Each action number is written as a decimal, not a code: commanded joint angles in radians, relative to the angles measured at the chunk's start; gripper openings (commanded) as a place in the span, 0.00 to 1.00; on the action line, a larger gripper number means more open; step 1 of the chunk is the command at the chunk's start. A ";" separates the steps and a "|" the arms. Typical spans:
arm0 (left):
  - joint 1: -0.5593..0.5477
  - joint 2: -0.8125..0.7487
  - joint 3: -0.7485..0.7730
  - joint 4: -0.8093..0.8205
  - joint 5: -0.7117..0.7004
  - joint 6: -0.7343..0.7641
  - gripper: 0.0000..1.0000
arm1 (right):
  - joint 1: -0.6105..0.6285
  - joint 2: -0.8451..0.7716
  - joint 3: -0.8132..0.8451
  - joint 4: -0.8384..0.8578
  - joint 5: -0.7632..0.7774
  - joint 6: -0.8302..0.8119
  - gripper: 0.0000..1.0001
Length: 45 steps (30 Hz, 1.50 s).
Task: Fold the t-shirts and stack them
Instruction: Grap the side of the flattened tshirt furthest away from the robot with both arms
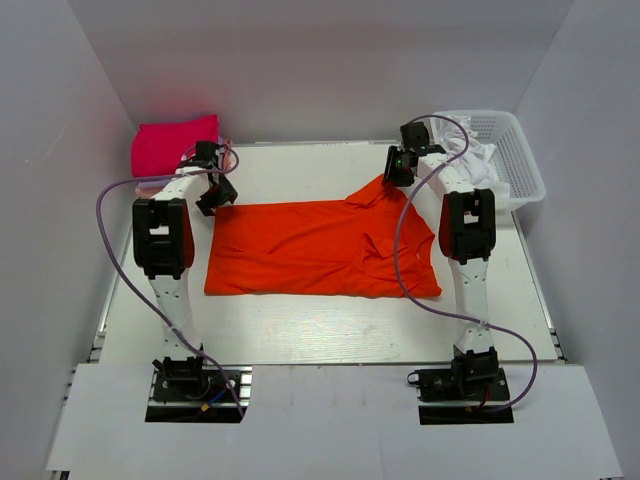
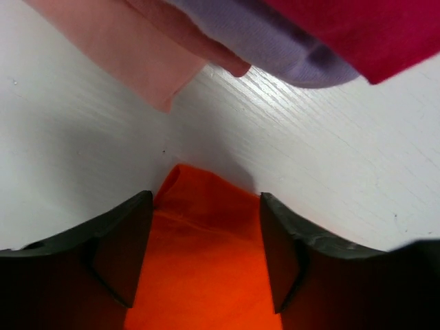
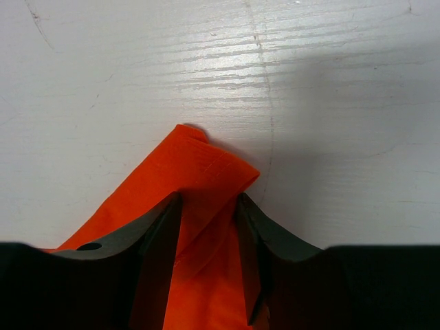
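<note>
R fingers point(image 3: 168, 247) are part open around a rolled-up corner of the orange shirt point(image 1: 320, 250) at its far-right side, not gripping it yet. L fingers point(image 2: 134, 240) are spread, straddling the far-left corner, not gripping it afaict. The shirt lies mostly flat across the middle btw the two arms, w/ a few creases. Just past the L fingers is the stack point(image 1: 175, 150): light pink shirt point(image 2: 130, 48), lavender shirt point(image 2: 275, 41), magenta shirt point(image 2: 364, 34) on top. So three look done. The orange one isn't folded yet, then it goes on the stack. The basket point(image 1: 525, 170) far right holds white cloth point(image 1: 475, 160), maybe more to do.
</note>
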 commanded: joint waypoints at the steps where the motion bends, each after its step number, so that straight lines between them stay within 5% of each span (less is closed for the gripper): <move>1: 0.005 0.012 0.006 0.011 -0.004 -0.003 0.69 | -0.005 -0.030 -0.004 0.023 0.007 0.006 0.44; 2: 0.005 0.012 0.006 0.011 -0.003 -0.003 0.65 | -0.003 -0.031 -0.001 0.022 0.009 0.009 0.44; 8: 0.005 0.003 -0.060 0.020 0.007 -0.012 0.00 | -0.005 -0.053 -0.003 0.029 0.023 0.011 0.33; 16: 0.005 -0.043 -0.060 0.086 -0.002 -0.003 0.00 | 0.000 -0.082 0.009 0.046 0.085 -0.011 0.23; 25: -0.004 -0.075 -0.069 0.120 0.020 0.020 0.00 | -0.001 -0.083 0.022 0.054 0.076 -0.031 0.30; 30: -0.004 -0.075 -0.078 0.120 0.020 0.020 0.00 | 0.005 -0.079 0.026 0.054 0.038 -0.038 0.00; 41: -0.004 -0.141 -0.078 0.129 0.020 0.020 0.00 | 0.002 -0.213 0.029 0.022 0.058 -0.046 0.00; 45: -0.004 -0.198 -0.133 0.175 0.020 0.045 0.00 | 0.005 -0.356 -0.145 0.020 0.038 -0.028 0.00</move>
